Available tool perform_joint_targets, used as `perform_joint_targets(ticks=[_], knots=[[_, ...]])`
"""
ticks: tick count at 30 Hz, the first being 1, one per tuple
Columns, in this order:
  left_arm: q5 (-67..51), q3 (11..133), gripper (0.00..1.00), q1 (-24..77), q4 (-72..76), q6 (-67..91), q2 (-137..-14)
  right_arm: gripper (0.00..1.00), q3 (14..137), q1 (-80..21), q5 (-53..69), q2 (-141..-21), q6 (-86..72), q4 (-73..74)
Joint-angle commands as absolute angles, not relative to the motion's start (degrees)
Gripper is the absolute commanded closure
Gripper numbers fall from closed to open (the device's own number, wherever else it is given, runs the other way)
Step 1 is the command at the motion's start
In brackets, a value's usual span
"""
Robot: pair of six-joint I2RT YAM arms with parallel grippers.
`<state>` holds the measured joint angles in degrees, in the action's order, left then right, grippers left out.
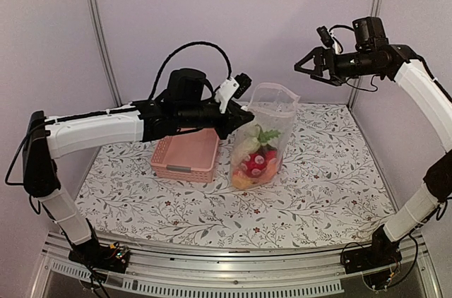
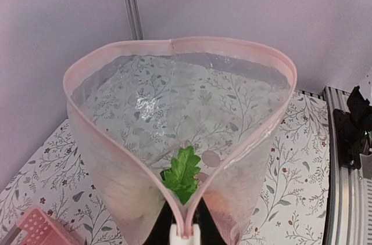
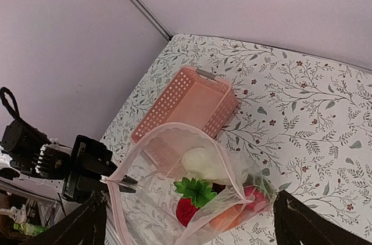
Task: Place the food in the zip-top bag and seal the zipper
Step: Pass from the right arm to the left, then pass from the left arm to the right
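The zip-top bag [image 1: 267, 135] stands upright on the table with its mouth wide open. Its pinkish zipper [image 2: 174, 43] rims the mouth unsealed. Food lies inside: a white piece, a red piece with green leaves [image 3: 197, 190], and an orange piece [image 3: 228, 219]. My left gripper [image 1: 240, 116] is shut on the bag's top corner, pinching the zipper end [image 2: 186, 230]. My right gripper [image 1: 302, 66] hangs open in the air, above and to the right of the bag, holding nothing; its fingers [image 3: 78, 227] frame the bag from above.
A pink slotted basket [image 1: 185, 153] sits just left of the bag, under my left arm, with nothing visible in it. The floral tablecloth [image 1: 325, 185] spreads around both. Walls and metal posts [image 1: 99, 30] close in the back and sides.
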<state>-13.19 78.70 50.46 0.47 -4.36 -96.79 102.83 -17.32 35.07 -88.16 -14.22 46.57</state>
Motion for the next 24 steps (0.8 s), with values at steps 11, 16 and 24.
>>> perform_joint_targets(ticks=[11,16,24], knots=[[-16.1,71.5,0.89,49.8,-12.3,-7.8,-83.9,0.33,100.2,-36.1,35.4,-87.6,6.7,49.2],[-15.6,70.5,0.89,49.5,-12.8,-8.1,-82.5,0.34,102.7,-42.4,31.5,-90.6,9.7,51.6],[-17.6,70.6,0.89,48.1,-11.6,-6.9,-81.6,0.41,104.4,-46.8,25.5,-95.5,12.0,52.8]])
